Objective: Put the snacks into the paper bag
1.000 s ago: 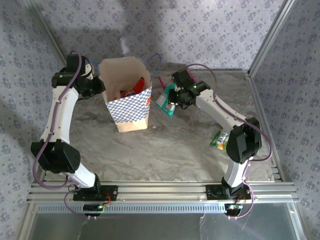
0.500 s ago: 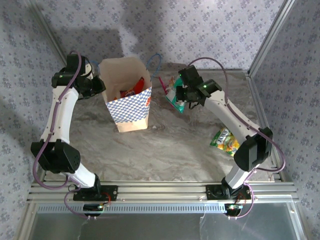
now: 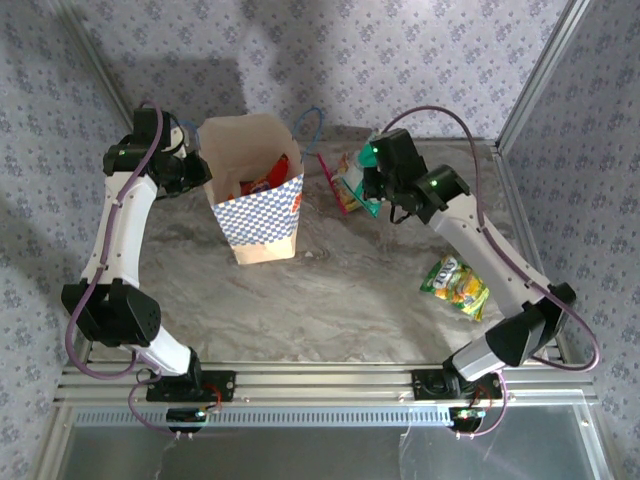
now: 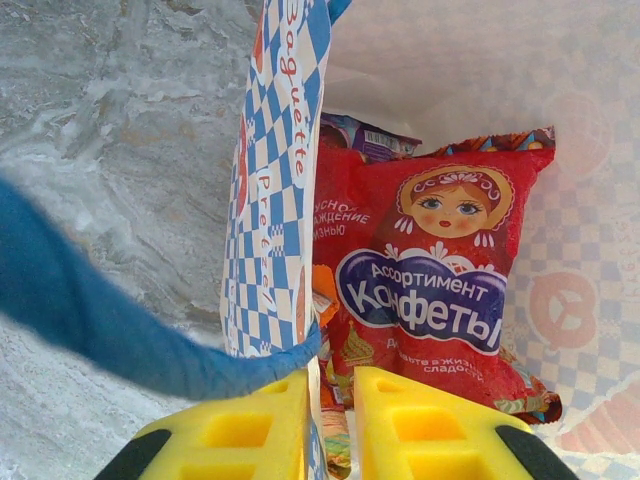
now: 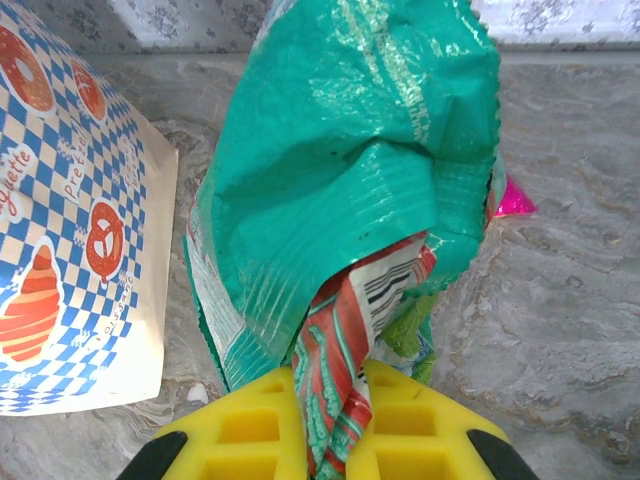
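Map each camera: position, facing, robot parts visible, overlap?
Top external: above, behind the bases, looking down at the table; both arms visible.
Left wrist: looks into the paper bag at the red packet; left end effector is part open at the rim.
Right wrist: faces the teal packet in the right end effector.
Shared: the bag, all three.

One high view, two close wrist views
The top camera looks down from behind the near table [image 3: 330, 300] edge. The left wrist camera peers closely into the paper bag [image 4: 275, 200]; the right wrist camera meets its checked wall at left.
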Controlling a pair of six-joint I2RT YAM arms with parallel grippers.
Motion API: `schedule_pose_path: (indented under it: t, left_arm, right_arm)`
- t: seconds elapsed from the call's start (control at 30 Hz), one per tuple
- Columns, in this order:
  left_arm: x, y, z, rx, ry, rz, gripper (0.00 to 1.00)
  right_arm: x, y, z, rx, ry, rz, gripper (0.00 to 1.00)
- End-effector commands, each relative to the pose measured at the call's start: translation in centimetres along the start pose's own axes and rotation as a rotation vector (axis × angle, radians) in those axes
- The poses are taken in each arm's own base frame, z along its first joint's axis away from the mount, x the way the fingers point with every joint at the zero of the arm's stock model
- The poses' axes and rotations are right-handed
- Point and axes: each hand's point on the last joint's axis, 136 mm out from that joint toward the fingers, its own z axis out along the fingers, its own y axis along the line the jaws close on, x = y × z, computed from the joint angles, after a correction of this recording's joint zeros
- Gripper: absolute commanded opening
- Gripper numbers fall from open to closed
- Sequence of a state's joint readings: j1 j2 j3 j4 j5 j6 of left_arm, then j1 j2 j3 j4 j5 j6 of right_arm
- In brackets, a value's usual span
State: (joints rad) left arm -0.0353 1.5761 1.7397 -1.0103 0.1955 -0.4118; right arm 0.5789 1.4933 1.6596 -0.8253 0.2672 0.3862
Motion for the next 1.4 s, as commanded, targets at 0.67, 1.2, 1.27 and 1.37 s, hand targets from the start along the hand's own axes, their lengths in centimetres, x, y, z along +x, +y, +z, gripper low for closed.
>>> schedule_pose_path:
  t: [0.67, 1.2, 1.27, 1.37]
  left_arm:
    - [-0.5, -0.8, -0.9, 0.036, -0.034, 0.004, 0.19]
    - [-0.5, -0.7, -0.7, 0.028, -0.034, 0.006, 0.18]
    - [-0.6, -0.6, -0.8, 0.028, -0.037, 0.005, 0.17]
    - [-0.6, -0.4, -0.8, 0.024, -0.037, 0.004, 0.16]
  right_arm:
    - [-7.3, 5.4, -8.6, -0.18, -0.319, -0.111, 0.0]
    - [-9.5, 13.4, -7.7, -0.399, -0.35, -0.206, 0.0]
    - [-9.7, 14.3, -7.3, -0.42, -0.345, -0.216, 0.0]
    - [-10.0, 15.5, -6.7, -0.449, -0.34, -0.226, 0.0]
